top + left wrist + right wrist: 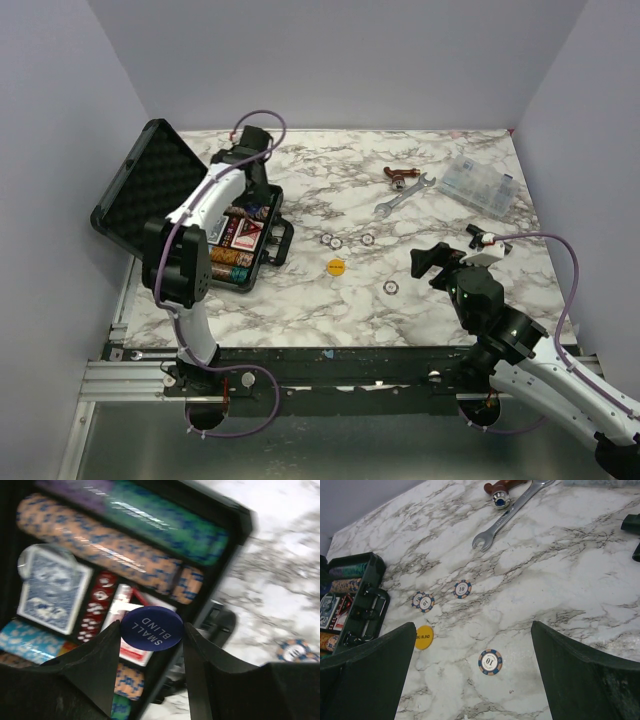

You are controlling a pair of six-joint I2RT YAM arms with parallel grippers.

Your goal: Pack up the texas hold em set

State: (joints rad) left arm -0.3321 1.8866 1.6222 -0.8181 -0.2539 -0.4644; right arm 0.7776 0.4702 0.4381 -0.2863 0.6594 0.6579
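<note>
The black briefcase [150,190] lies open at the left, its foam lid tipped back. Its tray [235,520] holds rows of coloured chips [110,550], a blue card deck [52,587] and a red one. My left gripper [151,635] hovers over the tray's far end, shut on a dark blue round "SMALL BLIND" disc [151,628]. A yellow "BIG BLIND" disc [424,637] and loose "10" chips [490,661] [462,588] [423,601] lie on the marble. My right gripper [473,626] stands open above the nearest chip, holding nothing.
A silver wrench [403,196] and a brown-handled tool [400,175] lie at the back middle. A clear plastic compartment box [480,185] sits at the back right. The case's latches [367,605] face the loose chips.
</note>
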